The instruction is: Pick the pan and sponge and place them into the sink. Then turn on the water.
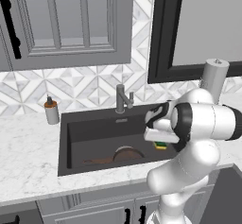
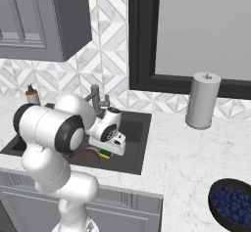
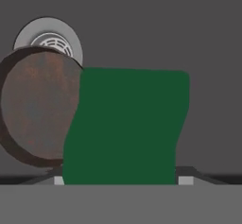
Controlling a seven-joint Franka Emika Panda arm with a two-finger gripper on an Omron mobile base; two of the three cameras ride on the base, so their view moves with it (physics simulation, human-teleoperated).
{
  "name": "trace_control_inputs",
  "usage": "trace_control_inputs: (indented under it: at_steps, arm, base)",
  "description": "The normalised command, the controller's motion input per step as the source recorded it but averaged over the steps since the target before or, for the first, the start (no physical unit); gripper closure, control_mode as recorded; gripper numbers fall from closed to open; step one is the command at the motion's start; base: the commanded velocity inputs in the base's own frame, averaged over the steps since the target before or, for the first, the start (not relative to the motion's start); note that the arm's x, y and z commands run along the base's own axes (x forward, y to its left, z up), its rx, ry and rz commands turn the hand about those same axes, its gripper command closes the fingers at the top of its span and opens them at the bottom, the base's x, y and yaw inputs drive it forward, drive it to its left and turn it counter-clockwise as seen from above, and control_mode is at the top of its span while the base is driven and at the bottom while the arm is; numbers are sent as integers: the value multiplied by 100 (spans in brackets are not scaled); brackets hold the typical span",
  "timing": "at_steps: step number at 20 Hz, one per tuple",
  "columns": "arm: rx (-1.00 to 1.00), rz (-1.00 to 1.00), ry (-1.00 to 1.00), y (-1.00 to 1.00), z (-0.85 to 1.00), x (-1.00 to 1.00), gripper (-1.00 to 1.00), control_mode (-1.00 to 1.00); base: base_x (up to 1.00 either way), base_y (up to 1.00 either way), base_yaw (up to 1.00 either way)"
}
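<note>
Left base view, items as I read them from the left edge across:

- Soap bottle point(image 1: 51, 110), upright on the counter point(image 1: 23, 147) at mid-left, just beside the sink's left rim.
- Sink point(image 1: 94, 128), centre of frame, dark basin.
- Pan point(image 1: 126, 154), lying on the sink floor at lower centre, handle running toward the left.
- Faucet point(image 1: 122, 99), at the back rim above the pan; I see no stream from it.
- Gripper point(image 1: 160, 140), right of centre over the sink, closed on the sponge point(image 1: 160, 145); a green and yellow edge peeks out beneath it.
- Paper towel roll point(image 1: 213, 79), upright at the upper right.

Hand view: pan point(image 3: 35, 107) at left, overlapping the drain point(image 3: 49, 38) at upper left; sponge point(image 3: 125, 126) fills the centre, clamped between the fingertips at the bottom edge.

Right base view: bowl of blueberries point(image 2: 231, 202) on the counter at lower right.
</note>
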Motion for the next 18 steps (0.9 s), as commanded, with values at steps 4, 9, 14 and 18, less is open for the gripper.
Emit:
trace_control_inputs:
  at_steps: [4,9,14,18]
  arm:
    - [0,0,0,1,-19,11,100,-100]
    - [0,0,0,0,-20,15,100,-100]
    - [0,0,0,2,-20,22,100,-100]
    - [0,0,0,1,-14,25,100,-100]
  base:
    - [0,0,0]
    - [0,0,0]
    - [0,0,0]
    - [0,0,0]
